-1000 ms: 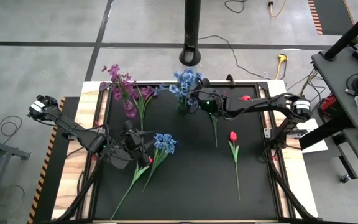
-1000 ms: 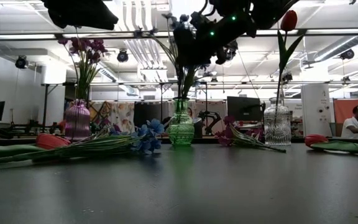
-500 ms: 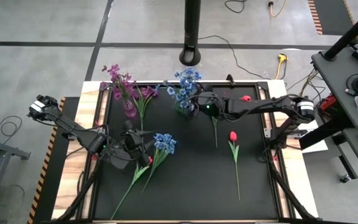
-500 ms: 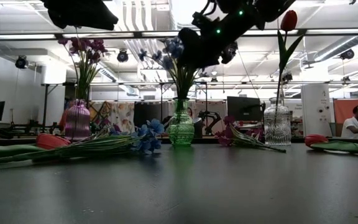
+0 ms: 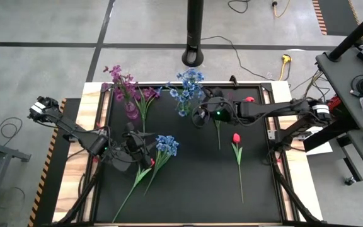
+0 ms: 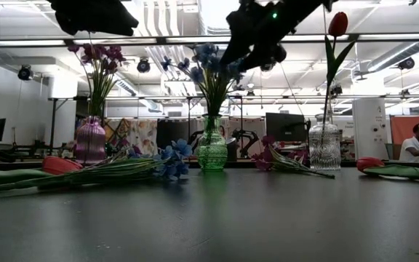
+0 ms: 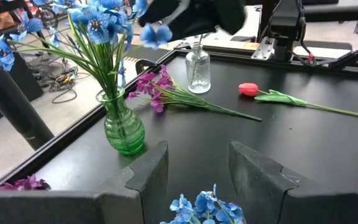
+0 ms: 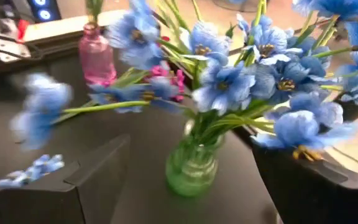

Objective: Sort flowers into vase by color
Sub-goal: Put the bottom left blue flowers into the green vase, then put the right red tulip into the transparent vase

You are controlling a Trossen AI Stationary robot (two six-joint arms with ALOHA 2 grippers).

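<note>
Right gripper (image 5: 201,116), fingers spread, hovers beside blue flowers (image 5: 186,88) in green vase (image 6: 212,149).

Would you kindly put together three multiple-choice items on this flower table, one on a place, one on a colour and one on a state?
1. Where does the loose blue spray lie?
A. in the pink vase
B. on the mat before the left gripper
C. off the table

2. What colour is the vase holding blue flowers?
A. green
B. pink
C. clear

3. How are the right gripper's fingers?
A. shut on a red flower
B. shut on a vase
C. open and empty

Answers: 1 B, it lies flat by the left gripper. 2 A, the glass shows green in the low view. 3 C, the right wrist view shows the fingers apart, holding nothing.
</note>
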